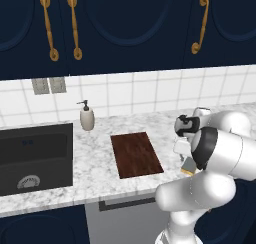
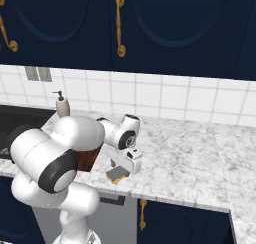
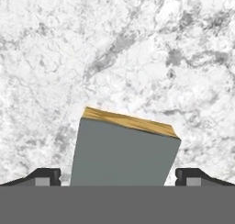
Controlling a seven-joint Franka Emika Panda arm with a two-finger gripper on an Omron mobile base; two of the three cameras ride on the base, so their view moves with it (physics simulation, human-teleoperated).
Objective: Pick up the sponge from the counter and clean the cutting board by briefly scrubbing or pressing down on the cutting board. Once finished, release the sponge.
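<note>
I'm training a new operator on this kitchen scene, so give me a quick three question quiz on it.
1. True or false: the sponge lies on the board.
2. Which side of the sponge faces the hand camera: A yellow, B grey-green?
3. What stands on the counter between sink and board?

Key: 1 false, it sits between the end effector fingertips, right of the board. 2 B. 3 The soap dispenser.
</note>
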